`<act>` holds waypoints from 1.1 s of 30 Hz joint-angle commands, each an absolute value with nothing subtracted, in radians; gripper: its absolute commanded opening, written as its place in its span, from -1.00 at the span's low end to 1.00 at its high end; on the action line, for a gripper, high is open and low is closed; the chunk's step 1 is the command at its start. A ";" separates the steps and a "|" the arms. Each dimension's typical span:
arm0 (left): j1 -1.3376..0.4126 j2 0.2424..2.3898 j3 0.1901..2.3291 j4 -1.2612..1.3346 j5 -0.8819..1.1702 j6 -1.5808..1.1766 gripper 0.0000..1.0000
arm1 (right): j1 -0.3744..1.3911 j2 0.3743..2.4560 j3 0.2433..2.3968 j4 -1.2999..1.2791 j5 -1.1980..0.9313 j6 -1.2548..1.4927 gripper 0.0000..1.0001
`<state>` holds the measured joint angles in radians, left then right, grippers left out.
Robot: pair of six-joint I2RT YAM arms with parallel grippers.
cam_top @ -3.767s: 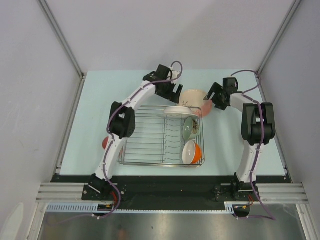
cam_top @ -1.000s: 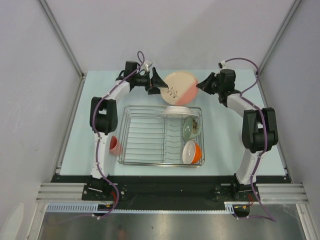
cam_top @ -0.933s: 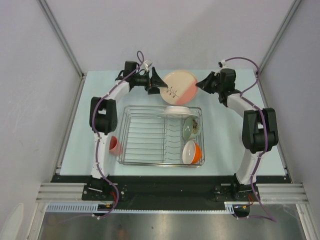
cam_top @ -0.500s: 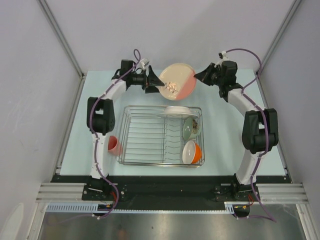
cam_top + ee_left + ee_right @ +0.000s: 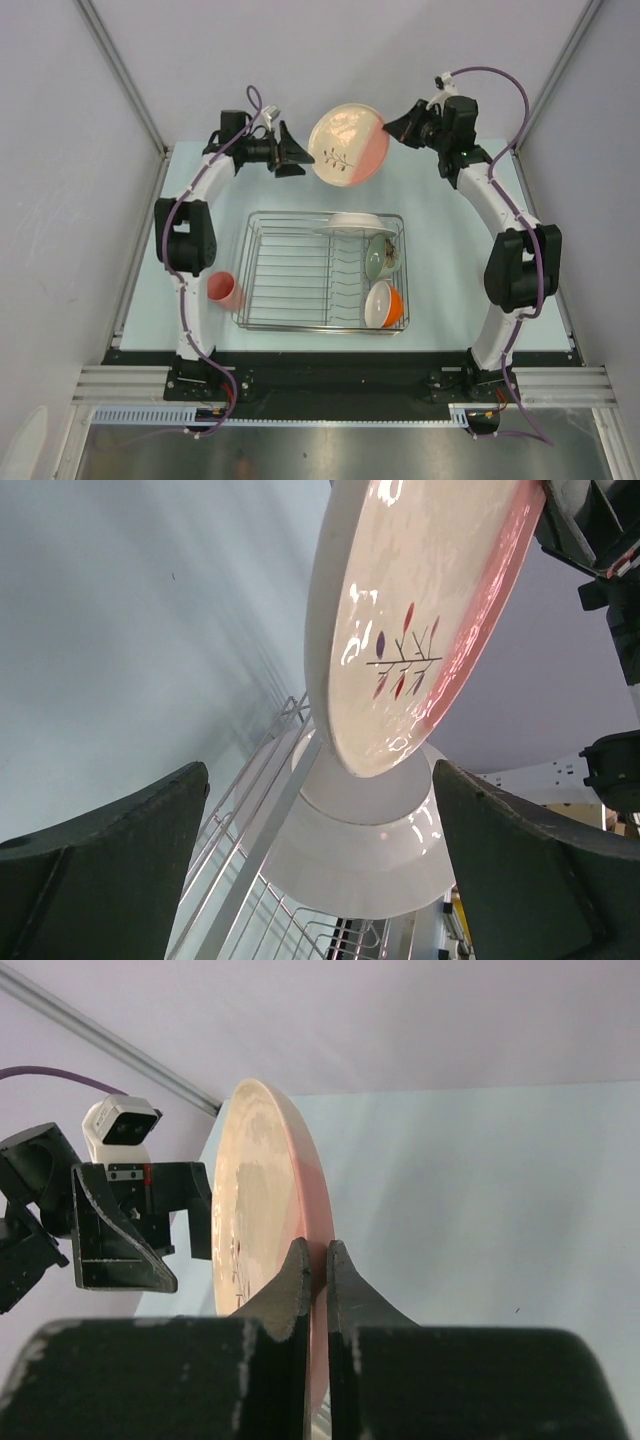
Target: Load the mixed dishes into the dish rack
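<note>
A large pinkish-white plate (image 5: 348, 145) with a leaf sprig hangs on edge above the table's far side, beyond the dish rack (image 5: 262, 300). My right gripper (image 5: 392, 128) is shut on its pink rim; in the right wrist view the fingertips (image 5: 318, 1260) pinch the plate (image 5: 262, 1180). My left gripper (image 5: 292, 157) stands open to the plate's left, apart from it. In the left wrist view, the plate (image 5: 420, 610) hangs ahead of my left gripper (image 5: 320, 860). In the rack sit a white plate (image 5: 355, 221), a pale green bowl (image 5: 380, 258) and an orange bowl (image 5: 385, 303).
A coral-pink cup (image 5: 224, 290) stands on the table just left of the rack. Grey walls with metal corner posts (image 5: 125, 75) close in the table at the left, back and right. The rack's left half holds only bare wire prongs (image 5: 290, 265).
The right gripper has lifted the plate up and toward the back wall, tipping its face toward the camera. The open left gripper has drawn back to the left, away from the plate's rim.
</note>
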<state>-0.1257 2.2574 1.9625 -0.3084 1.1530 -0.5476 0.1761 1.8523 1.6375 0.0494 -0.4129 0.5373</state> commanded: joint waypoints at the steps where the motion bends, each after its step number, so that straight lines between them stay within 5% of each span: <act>1: -0.087 2.142 1.916 -0.330 1.181 -0.499 0.99 | 0.190 1.710 1.772 0.086 -0.449 0.522 -1.00; 33: -0.051 2.037 1.759 -0.557 1.058 -0.264 0.99 | 0.446 1.404 1.812 -0.508 -0.328 0.195 -1.00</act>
